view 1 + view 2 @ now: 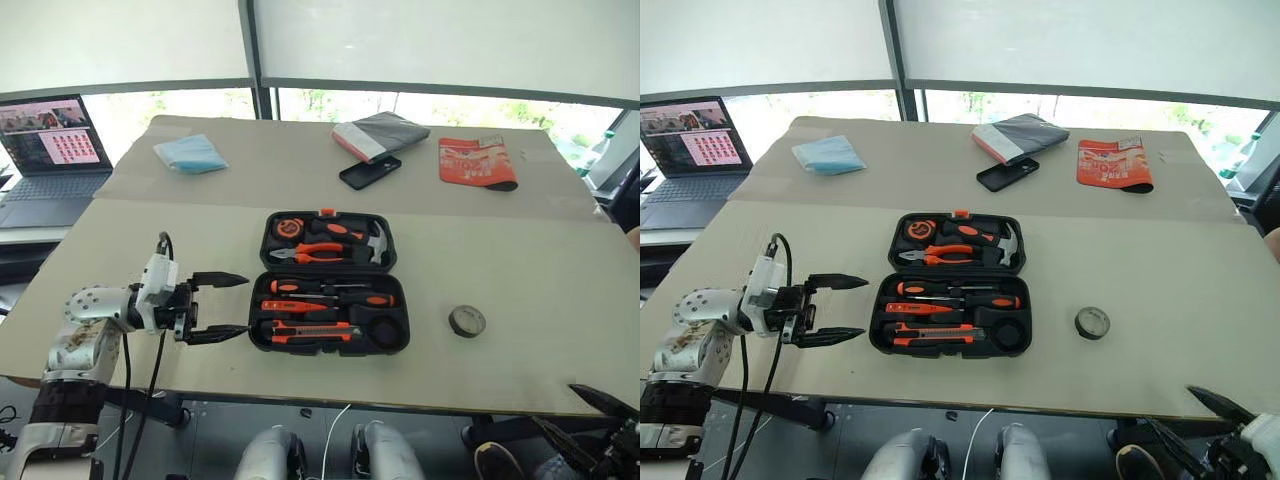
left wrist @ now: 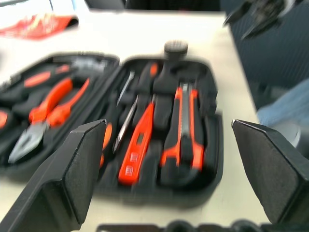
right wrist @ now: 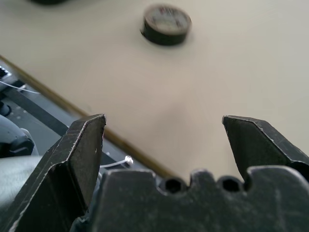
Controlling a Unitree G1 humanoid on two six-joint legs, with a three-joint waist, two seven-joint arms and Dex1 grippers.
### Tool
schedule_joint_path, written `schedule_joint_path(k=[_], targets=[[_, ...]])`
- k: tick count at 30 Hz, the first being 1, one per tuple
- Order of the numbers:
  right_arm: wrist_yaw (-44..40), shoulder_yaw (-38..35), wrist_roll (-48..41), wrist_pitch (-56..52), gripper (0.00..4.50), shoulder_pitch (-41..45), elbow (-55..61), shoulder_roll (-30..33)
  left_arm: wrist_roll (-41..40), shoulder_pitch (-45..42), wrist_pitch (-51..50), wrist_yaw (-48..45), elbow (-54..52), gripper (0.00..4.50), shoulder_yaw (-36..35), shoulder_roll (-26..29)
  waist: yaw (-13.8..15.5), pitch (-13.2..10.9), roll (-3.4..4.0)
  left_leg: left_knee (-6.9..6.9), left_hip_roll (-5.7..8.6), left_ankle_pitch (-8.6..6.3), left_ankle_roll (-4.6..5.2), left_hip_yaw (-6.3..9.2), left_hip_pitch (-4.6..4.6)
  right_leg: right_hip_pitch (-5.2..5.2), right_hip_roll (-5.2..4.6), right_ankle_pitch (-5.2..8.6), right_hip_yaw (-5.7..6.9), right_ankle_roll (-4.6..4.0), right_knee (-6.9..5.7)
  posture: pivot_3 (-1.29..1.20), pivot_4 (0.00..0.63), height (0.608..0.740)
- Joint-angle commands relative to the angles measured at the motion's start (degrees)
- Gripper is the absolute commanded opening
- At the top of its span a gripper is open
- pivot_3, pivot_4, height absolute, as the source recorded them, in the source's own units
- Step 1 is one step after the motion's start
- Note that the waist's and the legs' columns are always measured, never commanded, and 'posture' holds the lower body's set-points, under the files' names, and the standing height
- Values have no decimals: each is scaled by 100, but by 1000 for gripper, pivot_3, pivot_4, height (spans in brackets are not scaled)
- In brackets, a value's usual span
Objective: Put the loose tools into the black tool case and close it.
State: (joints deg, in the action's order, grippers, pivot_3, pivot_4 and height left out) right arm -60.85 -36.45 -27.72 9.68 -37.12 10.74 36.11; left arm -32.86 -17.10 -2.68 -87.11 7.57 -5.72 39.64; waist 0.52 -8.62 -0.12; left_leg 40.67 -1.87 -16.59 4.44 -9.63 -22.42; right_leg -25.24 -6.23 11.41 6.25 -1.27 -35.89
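Observation:
The black tool case (image 1: pixel 330 350) lies open flat at the table's middle. Its near half holds two black-and-orange screwdrivers (image 1: pixel 335 288), a slim orange screwdriver (image 1: pixel 290 306) and the utility knife (image 1: pixel 310 332). A small black tape roll (image 1: pixel 466 321) lies loose on the table to the right of the case. My left gripper (image 1: pixel 245 304) hovers just left of the case, pointing at it, open and holding nothing. Low at the right, off the table's front edge, my right gripper (image 1: pixel 555 405) is open and empty, with the tape roll (image 3: pixel 165 24) well beyond it.
The case's far half holds a tape measure (image 1: pixel 290 228), pliers (image 1: pixel 320 252) and a hammer (image 1: pixel 372 243). Along the back lie a blue packet (image 1: pixel 190 153), a black phone (image 1: pixel 369 172), a grey pouch (image 1: pixel 380 135) and an orange packet (image 1: pixel 477 162). A laptop (image 1: pixel 50 150) stands far left.

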Motion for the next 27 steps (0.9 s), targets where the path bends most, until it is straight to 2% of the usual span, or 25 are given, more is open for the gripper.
schedule_joint_path(k=[1,2,6,7,13,18,21,25,27], targets=[[95,153,-94,-807,4500,250,718,636,-234,-82,-270,107,-505,4447,9,-64,15,0,-1,0,0,0,0,1,0,1,2,0,1,0,0,0,150,740],[149,226,-74,-1069,4500,345,849,823,-248,-76,-342,144,-592,4447,44,-95,15,0,-1,-1,1,0,0,1,0,1,3,1,2,-2,0,0,150,740],[863,1010,-207,-3590,4500,1398,1442,2177,-184,23,-515,519,-1088,4447,324,-451,7,-2,-2,-7,4,6,-9,-2,-7,-5,6,2,-2,-6,0,0,150,740],[847,1223,-164,-3833,4500,1607,1461,2347,-170,67,-533,575,-1168,4447,366,-507,17,-3,-4,-6,5,7,-10,-1,-9,-5,7,2,0,-6,0,0,150,740],[791,2415,284,-4324,4500,2843,986,2691,-160,325,-658,773,-1534,4447,482,-574,57,-12,-23,-6,3,21,13,16,-34,-15,16,3,30,-4,5,0,150,740],[696,3075,587,-4446,4500,3459,710,2668,-209,436,-740,869,-1700,4447,461,-530,71,-12,-24,5,6,45,24,14,-62,-34,9,-7,40,29,7,0,150,740],[756,3371,820,-4446,3829,3716,532,2597,-220,469,-790,908,-1768,4500,436,-513,58,-12,-24,11,6,48,20,13,-76,-46,7,-10,45,34,7,0,150,740],[746,3559,1044,-4352,2557,3951,310,2576,-241,508,-833,938,-1834,4500,409,-474,52,-12,-24,12,6,50,15,13,-81,-49,6,-11,53,36,6,0,150,740],[677,3569,1073,-4302,1782,4065,255,2580,-244,531,-848,932,-1851,4500,399,-451,52,-13,-25,14,6,52,12,14,-81,-48,5,-11,56,37,6,0,150,740]])
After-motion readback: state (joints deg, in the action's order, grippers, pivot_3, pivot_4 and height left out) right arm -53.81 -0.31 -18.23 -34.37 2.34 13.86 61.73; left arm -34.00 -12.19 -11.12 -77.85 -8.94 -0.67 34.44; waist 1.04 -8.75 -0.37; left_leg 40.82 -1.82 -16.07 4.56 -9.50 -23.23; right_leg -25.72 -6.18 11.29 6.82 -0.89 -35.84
